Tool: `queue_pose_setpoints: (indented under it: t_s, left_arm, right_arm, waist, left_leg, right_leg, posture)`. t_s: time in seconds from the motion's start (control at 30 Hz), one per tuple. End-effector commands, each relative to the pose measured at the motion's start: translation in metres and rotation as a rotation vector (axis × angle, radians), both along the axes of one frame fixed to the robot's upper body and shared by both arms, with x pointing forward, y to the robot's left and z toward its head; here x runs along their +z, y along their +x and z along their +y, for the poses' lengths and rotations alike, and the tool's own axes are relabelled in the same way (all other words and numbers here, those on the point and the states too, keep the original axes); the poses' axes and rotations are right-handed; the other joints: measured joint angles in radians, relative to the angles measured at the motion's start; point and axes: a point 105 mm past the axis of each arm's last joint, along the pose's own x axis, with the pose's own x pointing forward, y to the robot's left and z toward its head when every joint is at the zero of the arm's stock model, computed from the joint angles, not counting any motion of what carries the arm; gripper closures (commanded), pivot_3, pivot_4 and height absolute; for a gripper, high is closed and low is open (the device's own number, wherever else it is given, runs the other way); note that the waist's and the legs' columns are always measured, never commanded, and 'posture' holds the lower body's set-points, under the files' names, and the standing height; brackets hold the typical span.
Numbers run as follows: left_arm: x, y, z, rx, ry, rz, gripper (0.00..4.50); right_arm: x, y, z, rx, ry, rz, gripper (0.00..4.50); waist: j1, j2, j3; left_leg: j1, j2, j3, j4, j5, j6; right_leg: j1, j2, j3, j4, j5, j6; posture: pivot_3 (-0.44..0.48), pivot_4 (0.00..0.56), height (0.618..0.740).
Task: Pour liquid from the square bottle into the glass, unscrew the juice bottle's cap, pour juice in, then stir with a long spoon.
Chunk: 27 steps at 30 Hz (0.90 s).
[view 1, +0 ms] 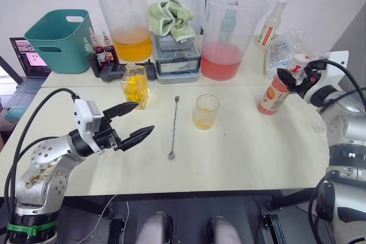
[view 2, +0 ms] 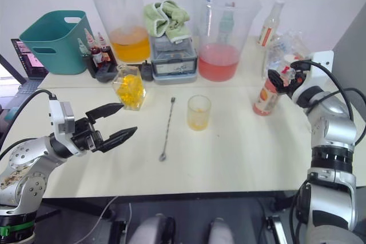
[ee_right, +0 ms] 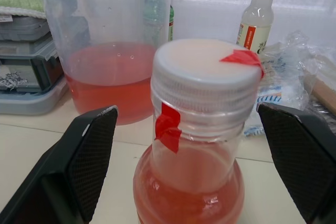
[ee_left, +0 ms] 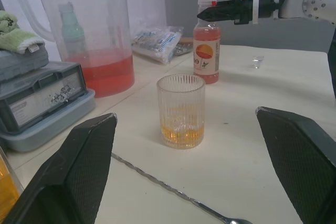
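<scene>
- Uncapping looks like the step in hand: the glass [view 1: 206, 111], centre of the left eye frame, already holds a little yellow liquid, and the square bottle [view 1: 135, 86] stands upright left of centre, apart from both grippers.
- Right gripper [ee_right: 186, 124], at the right edge of the head views, is wide open, its fingers on either side of the juice bottle's neck and touching nothing.
- Juice bottle [view 1: 273, 95] stands upright at centre right, capped and full of pink liquid.
- Left gripper [view 1: 137, 121], lower left, hangs open and empty near the square bottle.
- Spoon [view 1: 173, 127] lies flat on the table [view 1: 240, 152] between square bottle and glass, its bowl toward the frame's bottom.
- Next move, by judgement: close the right fingers on the bottle's neck, below the cap; the bottle probably needs steadying, or it will spin or tip.
- Count: one glass, one square bottle, one juice bottle, one cap, one spoon, two grippers.
- At the top, two big beakers: one orange [view 1: 124, 18], one pink [view 1: 229, 32].
</scene>
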Motion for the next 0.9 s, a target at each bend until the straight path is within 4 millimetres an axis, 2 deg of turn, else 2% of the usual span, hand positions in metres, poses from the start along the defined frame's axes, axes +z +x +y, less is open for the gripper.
queue_pose_setpoints:
  t_s: [0.03,0.1,0.3,0.5,0.6,0.7,0.77,0.9]
  left_arm:
    - [0.009,-0.005,-0.002,-0.005,0.014,-0.059,0.0]
    - [0.009,-0.005,-0.001,-0.003,0.018,-0.059,0.0]
    - [0.008,-0.004,-0.001,-0.002,0.025,-0.067,0.0]
    - [0.006,0.0,-0.004,-0.024,0.03,-0.067,0.0]
    - [0.007,0.002,-0.006,-0.044,0.032,-0.069,0.0]
    - [0.008,0.006,-0.01,-0.076,0.037,-0.065,0.0]
    - [0.008,0.008,-0.011,-0.096,0.039,-0.061,0.0]
    - [0.005,0.011,-0.015,-0.143,0.056,-0.052,0.0]
  right_arm:
    - [0.018,0.001,0.0,0.0,-0.005,-0.071,0.25]
    - [0.019,0.003,-0.002,-0.008,0.004,-0.075,0.81]
    - [0.013,0.008,-0.004,-0.021,0.009,-0.054,2.86]
    - [0.027,-0.001,-0.007,0.007,0.033,-0.1,2.93]
    - [0.04,-0.013,0.005,0.115,0.055,-0.114,2.93]
    - [0.051,-0.037,0.025,0.269,0.027,-0.095,2.93]
    - [0.052,-0.05,0.036,0.34,-0.001,-0.067,2.93]
    - [0.048,-0.085,0.075,0.546,-0.044,0.008,2.93]
  waist:
    - [0.0,0.0,0.0]
    - [0.0,0.0,0.0]
    - [0.0,0.0,0.0]
    - [0.0,0.0,0.0]
    - [0.001,0.0,0.0]
    - [0.003,0.002,0.001]
    - [0.002,0.003,0.001]
    - [0.002,0.003,0.001]
  left_leg:
    - [0.0,0.0,0.0,0.0,0.0,0.0]
    - [0.0,0.0,0.0,0.0,0.0,0.0]
    - [0.0,0.0,0.0,0.0,0.0,0.0]
    - [0.0,0.0,0.0,0.0,0.0,0.0]
    - [0.0,0.0,0.0,-0.001,0.0,0.0]
    - [0.0,0.0,0.0,-0.002,0.0,0.0]
    - [0.0,0.0,0.0,-0.004,0.0,0.0]
    - [0.0,0.0,0.0,-0.005,0.0,0.0]
  right_leg:
    - [0.0,0.0,0.0,0.0,0.0,0.0]
    - [0.0,0.0,0.0,0.0,0.0,0.0]
    - [0.0,0.0,0.0,0.0,0.0,0.0]
    - [0.0,0.0,0.0,-0.001,0.0,0.0]
    - [0.0,0.0,0.0,0.0,0.0,0.0]
    - [-0.001,0.0,0.0,-0.001,0.0,0.0]
    - [-0.001,0.0,0.0,-0.001,0.0,0.0]
    - [-0.002,0.0,0.0,-0.002,0.0,0.0]
  posture:
    - [0.0,0.15,0.736]
    - [0.0,0.15,0.736]
    - [0.0,0.15,0.736]
    - [0.0,0.15,0.736]
    - [0.0,0.15,0.736]
    - [0.0,0.15,0.736]
    - [0.0,0.15,0.736]
    - [0.0,0.15,0.736]
